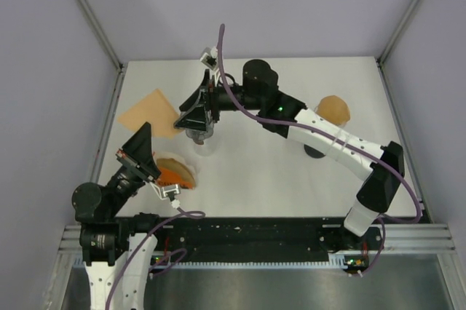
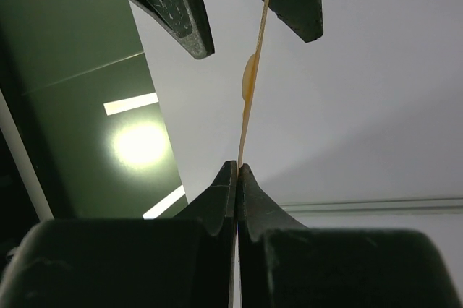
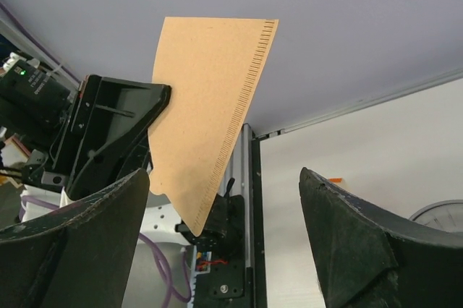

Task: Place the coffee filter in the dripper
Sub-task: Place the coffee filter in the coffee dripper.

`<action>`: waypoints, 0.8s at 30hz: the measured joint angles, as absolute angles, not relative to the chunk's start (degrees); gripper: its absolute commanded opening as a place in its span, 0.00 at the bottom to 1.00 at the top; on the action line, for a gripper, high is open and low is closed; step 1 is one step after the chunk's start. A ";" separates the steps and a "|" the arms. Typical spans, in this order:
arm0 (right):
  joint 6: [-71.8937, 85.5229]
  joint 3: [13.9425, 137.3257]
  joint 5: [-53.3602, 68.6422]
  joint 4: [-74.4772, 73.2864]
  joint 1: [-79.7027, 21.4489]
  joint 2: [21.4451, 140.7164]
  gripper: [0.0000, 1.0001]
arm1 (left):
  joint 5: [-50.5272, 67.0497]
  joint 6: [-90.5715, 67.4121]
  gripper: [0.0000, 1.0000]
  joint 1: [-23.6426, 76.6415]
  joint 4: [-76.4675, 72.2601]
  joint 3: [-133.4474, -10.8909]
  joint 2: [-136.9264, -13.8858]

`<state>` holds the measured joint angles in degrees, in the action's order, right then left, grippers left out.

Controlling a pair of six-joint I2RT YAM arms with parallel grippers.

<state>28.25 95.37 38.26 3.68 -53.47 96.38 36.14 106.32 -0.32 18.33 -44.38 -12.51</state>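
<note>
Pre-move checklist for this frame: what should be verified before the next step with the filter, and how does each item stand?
1. Left tool shut on the coffee filter: ok.
2. Right tool open: ok, fingers wide apart.
3. Filter lifted off the table: ok.
4. Filter opened into a cone: not ok; it is flat, seen edge-on from the left wrist.
5. Dripper found and unobstructed: cannot tell.

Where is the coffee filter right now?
In the top view the coffee filter is over the left side of the table, pinched in the left gripper, with the open right gripper just to its right.
</note>
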 measured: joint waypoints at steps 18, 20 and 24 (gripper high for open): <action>25.43 97.51 42.19 3.40 -53.34 96.49 0.71 | 40.99 110.08 0.00 -0.32 18.79 -41.67 -9.61; 25.87 97.58 43.05 3.25 -53.39 97.45 0.69 | 41.65 111.22 0.00 -0.32 18.72 -41.15 -9.17; 26.22 97.58 44.40 2.72 -53.49 98.45 0.53 | 42.46 112.68 0.00 -0.32 17.76 -40.75 -9.08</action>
<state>26.22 97.58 44.40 2.72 -53.49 98.45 42.46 112.68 -0.32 17.76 -40.75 -9.08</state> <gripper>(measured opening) 0.661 0.012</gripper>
